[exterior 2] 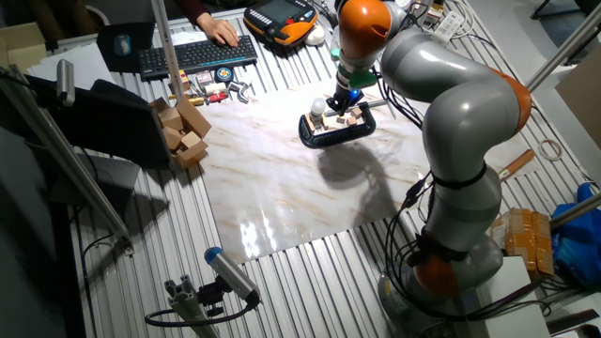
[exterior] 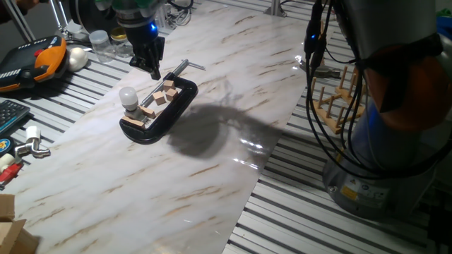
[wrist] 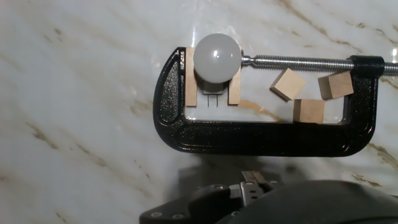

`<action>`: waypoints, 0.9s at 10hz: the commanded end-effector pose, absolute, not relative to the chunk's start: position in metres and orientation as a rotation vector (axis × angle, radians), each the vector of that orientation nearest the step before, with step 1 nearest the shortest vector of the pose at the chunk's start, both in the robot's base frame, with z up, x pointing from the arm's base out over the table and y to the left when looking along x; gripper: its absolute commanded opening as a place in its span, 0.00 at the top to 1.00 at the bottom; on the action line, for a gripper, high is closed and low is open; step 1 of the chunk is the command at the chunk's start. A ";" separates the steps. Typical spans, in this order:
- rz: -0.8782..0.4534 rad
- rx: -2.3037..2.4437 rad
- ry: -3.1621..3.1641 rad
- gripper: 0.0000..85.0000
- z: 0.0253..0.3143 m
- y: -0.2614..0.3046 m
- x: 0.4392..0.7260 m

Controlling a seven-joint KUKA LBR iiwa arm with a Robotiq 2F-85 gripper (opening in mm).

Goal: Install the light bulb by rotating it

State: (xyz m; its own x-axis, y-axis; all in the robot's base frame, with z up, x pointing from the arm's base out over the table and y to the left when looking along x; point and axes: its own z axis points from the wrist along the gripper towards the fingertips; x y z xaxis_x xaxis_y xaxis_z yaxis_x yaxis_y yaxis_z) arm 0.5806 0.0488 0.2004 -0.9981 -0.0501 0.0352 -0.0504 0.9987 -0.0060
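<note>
The marble-patterned tabletop (exterior: 212, 176) carried a black C-clamp (wrist: 261, 137) pinning a wooden socket holder (wrist: 189, 78), the light bulb (wrist: 217, 57) seated upright in it. My gripper (exterior: 150, 62) hovered just beyond; its jaws were shut on nothing. I judged the bulb light, slick and fragile, best held gently around the globe's widest part.

The surface (wrist: 81, 93) is showing a polished marble-look finish, white with brown veins, and is catching glare in one fixed view. The bulb (wrist: 217, 56) is looking frosted, a smooth matt white globe. The clamp (wrist: 261, 138) is wearing glossy black paint over what looks like cast metal, while its screw (wrist: 298, 61) is shining as bare threaded steel. The blocks (wrist: 309, 111) are showing pale, unfinished wood, matt, with faint grain. Two wood pads (wrist: 191, 78) of the same look are flanking the bulb. The hand (exterior: 150, 56) is appearing in matt black.
</note>
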 end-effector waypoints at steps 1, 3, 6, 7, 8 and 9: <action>0.011 0.075 -3.106 1.00 0.201 0.049 0.580; -0.001 0.048 -3.102 1.00 0.201 0.049 0.580; -0.050 0.021 -3.086 1.00 0.201 0.048 0.581; -0.044 0.047 -3.090 1.00 0.201 0.048 0.581; -0.016 0.070 -3.092 1.00 0.201 0.048 0.581; -0.018 0.075 -3.095 1.00 0.201 0.048 0.581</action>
State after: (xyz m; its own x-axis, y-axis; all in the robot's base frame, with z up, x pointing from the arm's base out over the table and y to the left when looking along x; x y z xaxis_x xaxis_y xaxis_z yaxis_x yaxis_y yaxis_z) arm 0.5806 0.0477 0.2013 -0.9978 -0.0501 0.0437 -0.0498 0.9987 0.0094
